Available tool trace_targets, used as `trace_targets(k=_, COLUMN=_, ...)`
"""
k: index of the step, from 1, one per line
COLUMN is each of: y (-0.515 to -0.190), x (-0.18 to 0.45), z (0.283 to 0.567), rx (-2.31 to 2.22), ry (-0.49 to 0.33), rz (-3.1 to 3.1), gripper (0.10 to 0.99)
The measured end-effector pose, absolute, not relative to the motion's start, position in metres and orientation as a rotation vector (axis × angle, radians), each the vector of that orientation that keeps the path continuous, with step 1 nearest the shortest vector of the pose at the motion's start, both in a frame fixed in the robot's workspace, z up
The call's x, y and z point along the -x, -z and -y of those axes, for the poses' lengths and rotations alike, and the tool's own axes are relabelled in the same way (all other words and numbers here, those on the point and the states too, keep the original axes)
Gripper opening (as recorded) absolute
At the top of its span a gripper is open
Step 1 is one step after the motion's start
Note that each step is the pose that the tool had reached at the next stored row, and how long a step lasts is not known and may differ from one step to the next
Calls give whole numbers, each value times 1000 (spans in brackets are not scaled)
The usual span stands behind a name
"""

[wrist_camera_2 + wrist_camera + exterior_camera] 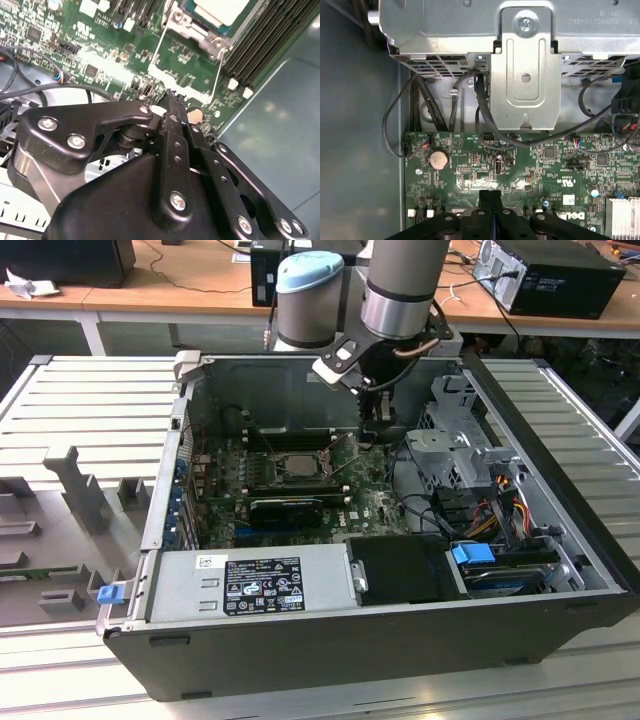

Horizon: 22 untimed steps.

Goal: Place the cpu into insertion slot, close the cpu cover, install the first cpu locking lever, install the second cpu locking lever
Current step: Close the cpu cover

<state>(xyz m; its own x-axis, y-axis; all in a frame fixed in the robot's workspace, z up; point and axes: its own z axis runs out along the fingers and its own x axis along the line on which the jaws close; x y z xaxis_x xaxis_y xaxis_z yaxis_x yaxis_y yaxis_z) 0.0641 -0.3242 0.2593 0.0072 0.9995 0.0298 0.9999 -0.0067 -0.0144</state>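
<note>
The cpu (220, 9) is seen seated in the insertion slot (290, 468). The slot lies near the middle of the motherboard (470, 175), toward the far wall of the computer case (350, 650) in the exterior view. The cpu cover (189, 27) appears to be lowered around the chip as a grey frame, though this cannot be fully confirmed. Two thin locking levers (155, 47) are seen standing free beside the slot and are not hooked down. The first lever step is therefore judged to be the one in hand.

The gripper (172, 97) hangs over the motherboard's edge next to the drive cage (525, 75), near the slot but apart from it. Its jaws are pressed together and nothing is gripped between them. The lever work is judged to call for exact contact on a thin, springy wire, from which a fingertip could easily slip.
</note>
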Motion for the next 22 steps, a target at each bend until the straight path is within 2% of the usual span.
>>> trace_targets(k=5, y=-248, x=-70, z=324, rx=2205, ry=17, rz=2194, gripper=106)
trace_targets(k=22, y=-248, x=-43, z=324, rx=2204, ry=17, rz=2194, gripper=106)
